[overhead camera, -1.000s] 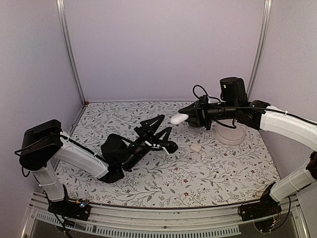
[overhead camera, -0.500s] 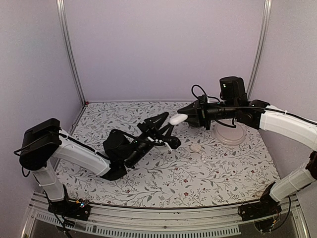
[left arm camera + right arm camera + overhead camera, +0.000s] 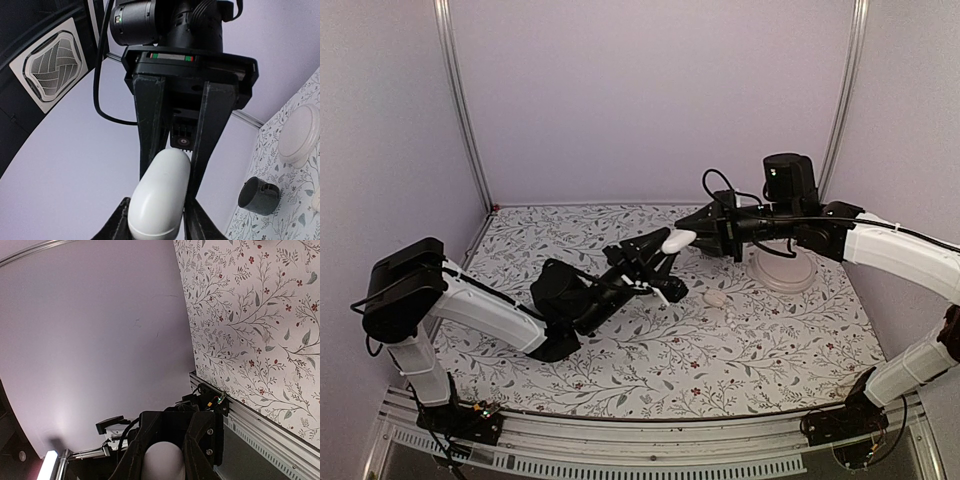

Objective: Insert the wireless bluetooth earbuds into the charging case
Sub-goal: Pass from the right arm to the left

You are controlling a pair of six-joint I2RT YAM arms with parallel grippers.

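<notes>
The white charging case (image 3: 678, 240) is closed and held above the table in my right gripper (image 3: 690, 238), which is shut on it. My left gripper (image 3: 667, 265) is open, its spread fingers on either side of the case's free end. In the left wrist view the case (image 3: 160, 200) fills the gap between my left fingers (image 3: 119, 222), with the right gripper's fingers (image 3: 149, 120) clamping it from behind. In the right wrist view the case (image 3: 162, 462) sits between the fingers. Two white earbuds (image 3: 716, 298) (image 3: 731, 316) lie on the floral mat.
A round white dish (image 3: 782, 270) stands under the right arm; it also shows in the left wrist view (image 3: 300, 131). A dark cup-shaped piece (image 3: 257, 195) lies near it. The metal frame rail (image 3: 250, 415) runs along the mat's edge.
My left gripper has risen and moved right until its open fingers flank the case. The right gripper has shifted the case slightly left.
</notes>
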